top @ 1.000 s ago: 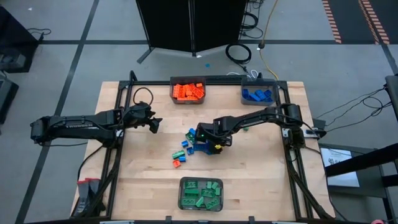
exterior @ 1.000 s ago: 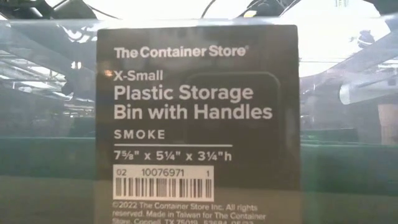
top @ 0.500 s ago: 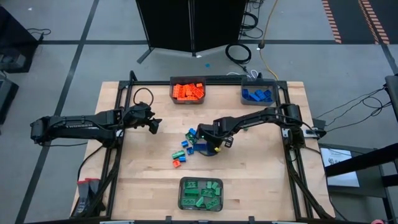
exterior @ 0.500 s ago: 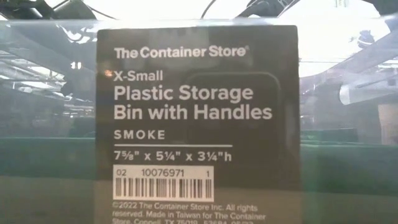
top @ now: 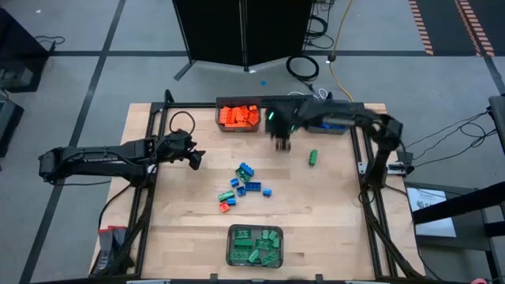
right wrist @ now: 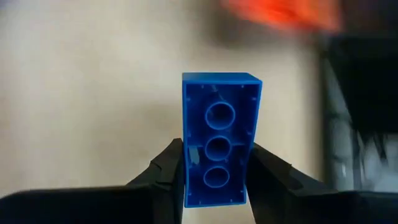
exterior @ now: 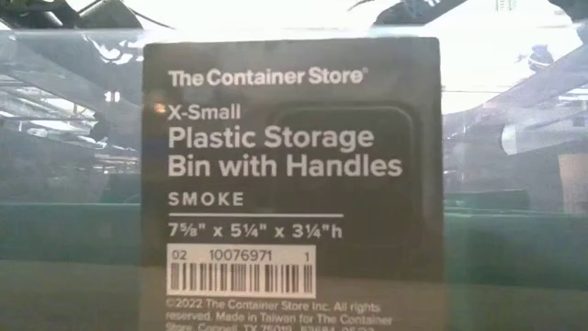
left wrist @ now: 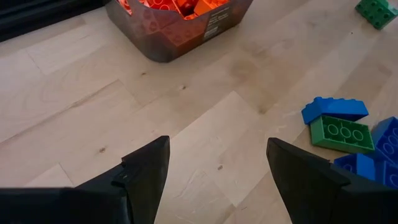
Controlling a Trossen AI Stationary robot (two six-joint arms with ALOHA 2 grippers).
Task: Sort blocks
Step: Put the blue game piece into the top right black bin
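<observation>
The blue block point(right wrist: 219, 147) is clamped underside-out between the closed fingers of the right gripper point(top: 282, 142), which is above the table between the orange bin point(top: 238, 116) and the blue bin point(top: 329, 120). Sorting appears largely done: all three bins, including the green bin point(top: 255, 245), hold blocks of their colour. A small mixed cluster point(top: 243, 186) at table centre and one green block point(top: 313, 158) are not yet sorted. The left gripper point(left wrist: 217, 163) waits open, empty, left of the cluster.
</observation>
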